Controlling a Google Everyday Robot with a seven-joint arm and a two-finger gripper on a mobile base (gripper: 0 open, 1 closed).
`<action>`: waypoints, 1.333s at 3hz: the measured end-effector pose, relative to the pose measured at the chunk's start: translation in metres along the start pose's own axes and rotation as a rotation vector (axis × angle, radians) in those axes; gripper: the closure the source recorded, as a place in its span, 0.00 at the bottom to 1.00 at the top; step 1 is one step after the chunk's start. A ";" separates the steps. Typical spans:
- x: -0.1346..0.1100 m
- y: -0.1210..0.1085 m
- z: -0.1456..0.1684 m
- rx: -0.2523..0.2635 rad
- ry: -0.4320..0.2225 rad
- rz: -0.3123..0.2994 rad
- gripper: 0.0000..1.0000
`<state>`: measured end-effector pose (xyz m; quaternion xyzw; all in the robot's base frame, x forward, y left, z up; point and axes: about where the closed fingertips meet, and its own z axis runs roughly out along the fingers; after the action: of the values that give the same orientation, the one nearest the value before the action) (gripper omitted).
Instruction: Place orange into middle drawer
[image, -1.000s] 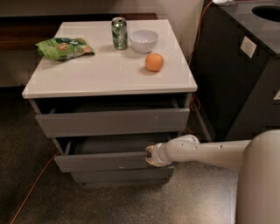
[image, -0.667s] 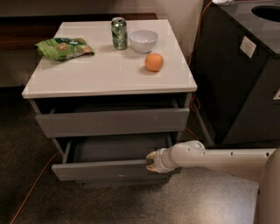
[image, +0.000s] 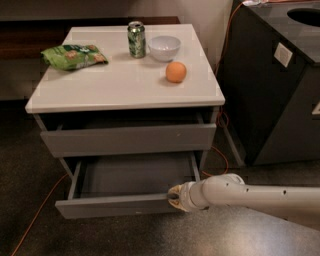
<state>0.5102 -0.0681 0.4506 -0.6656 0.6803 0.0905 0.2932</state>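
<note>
The orange (image: 176, 72) sits on the white cabinet top (image: 110, 85), right of centre and just in front of the white bowl (image: 164, 47). The middle drawer (image: 115, 205) is pulled far out, and its grey inside shows nothing in it. My gripper (image: 173, 196) is at the right end of that drawer's front, touching its top edge, with the white arm reaching in from the lower right. The orange is well above and behind the gripper.
A green can (image: 136, 39) and a green snack bag (image: 74, 55) stand on the top. The top drawer (image: 130, 140) is slightly open. A black bin (image: 275, 85) stands to the right. An orange cable (image: 37, 215) lies on the floor.
The middle drawer has slid further out toward the camera, and my gripper has moved with its front edge. The orange has not moved.
</note>
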 end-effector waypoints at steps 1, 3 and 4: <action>0.000 0.000 0.000 0.000 0.000 0.000 1.00; -0.004 0.044 -0.007 -0.052 -0.016 0.027 0.76; -0.013 0.075 -0.015 -0.089 -0.037 0.044 0.53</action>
<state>0.4334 -0.0574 0.4497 -0.6609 0.6846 0.1393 0.2740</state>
